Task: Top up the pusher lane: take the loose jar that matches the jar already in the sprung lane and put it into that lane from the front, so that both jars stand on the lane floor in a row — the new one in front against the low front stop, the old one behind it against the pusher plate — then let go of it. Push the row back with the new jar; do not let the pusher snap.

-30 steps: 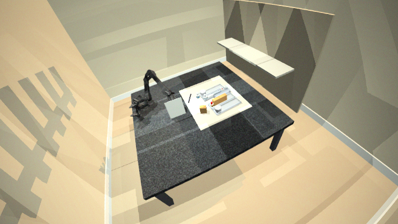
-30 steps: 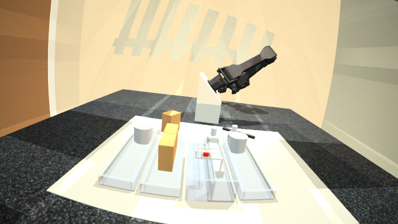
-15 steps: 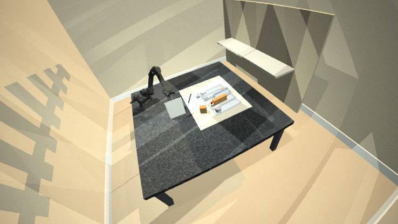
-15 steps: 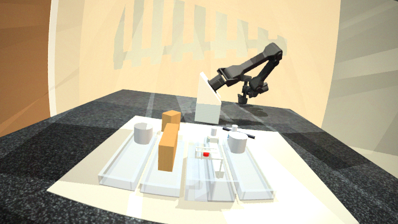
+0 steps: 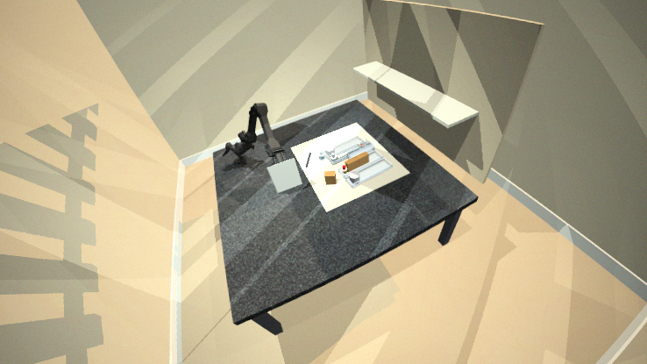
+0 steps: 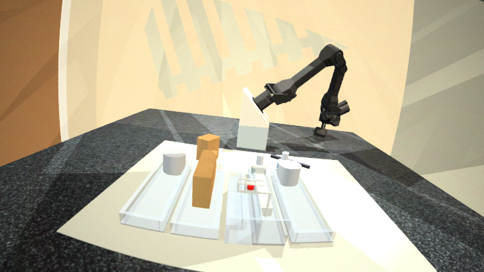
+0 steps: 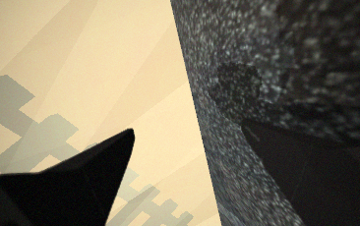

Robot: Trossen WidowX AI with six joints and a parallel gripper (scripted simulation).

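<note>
My gripper is open and empty, low over the dark table left of the arm's base and far from the jars. A white-capped jar stands in the pusher lane. Another white-capped jar stands outside the lanes on the robot's side, partly hidden by a grey cylinder in the exterior view. A red-capped jar stands by the robot-side end of the lane with orange boxes. The pusher plate's exact place and the jar's contact with it cannot be told.
Orange boxes fill one lane; an orange block stands apart. Cylinders stand in the outer lanes. A dark rod lies on the mat. A pale pedestal bears the arm.
</note>
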